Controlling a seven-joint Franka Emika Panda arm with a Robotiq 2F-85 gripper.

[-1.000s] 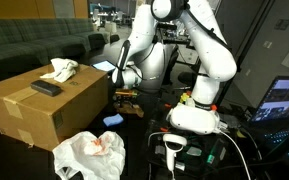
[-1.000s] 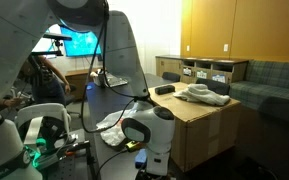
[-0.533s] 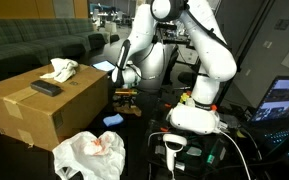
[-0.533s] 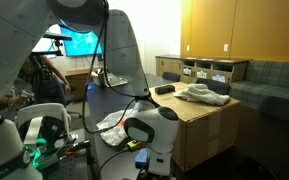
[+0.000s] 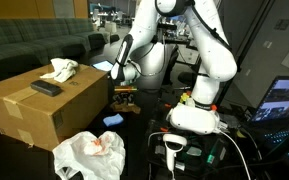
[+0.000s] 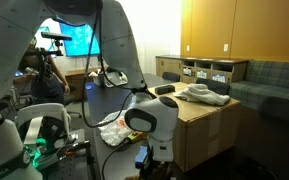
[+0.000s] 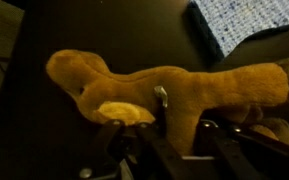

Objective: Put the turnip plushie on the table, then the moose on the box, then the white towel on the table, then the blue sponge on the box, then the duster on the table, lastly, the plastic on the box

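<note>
The gripper (image 7: 164,135) pinches the moose (image 7: 164,85) around its middle, the brown toy stretched out over the dark table (image 7: 74,30) with the blue sponge (image 7: 234,25) near it. The black duster (image 5: 46,88) lies on top of the box (image 5: 44,110)

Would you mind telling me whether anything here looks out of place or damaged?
Nothing looks damaged or spilled. The white towel lies crumpled on the large brown cardboard box, the white plastic sheet sits bunched on the dark table, and the brown plush moose lies between the jaws.
</note>
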